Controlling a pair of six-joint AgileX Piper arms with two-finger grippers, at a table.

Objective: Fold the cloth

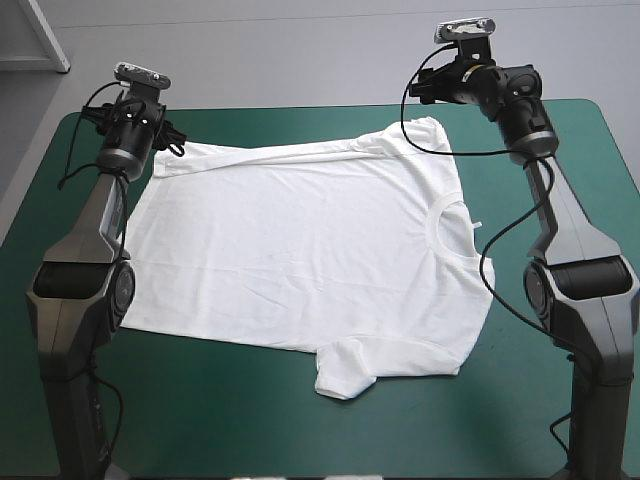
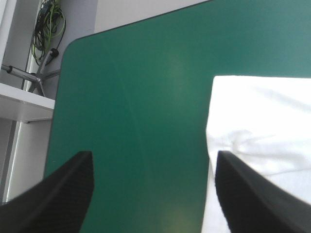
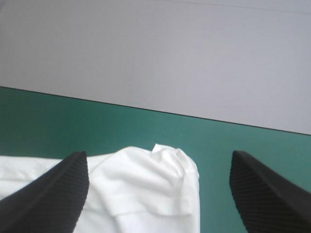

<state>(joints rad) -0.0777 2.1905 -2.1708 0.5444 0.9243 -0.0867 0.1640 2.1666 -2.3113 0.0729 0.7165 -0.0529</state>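
The T-shirt (image 1: 300,260) is spread almost flat across the middle of the teal-green tabletop (image 1: 250,410), with its collar (image 1: 452,225) toward the right edge. A narrow band along the far edge appears to be turned over, and the near sleeve (image 1: 345,372) is rumpled under itself. No full fold is seen, so the task is judged to be at its start.

The left gripper (image 2: 153,155) is poised at the far-left corner of the T-shirt. Its fingers are held wide apart and empty, one above the cloth and one above bare cover. The right gripper (image 3: 158,154) is placed over the far sleeve (image 3: 160,179), likewise spread and empty. Grasping both far corners and the folds themselves are judged to be left.
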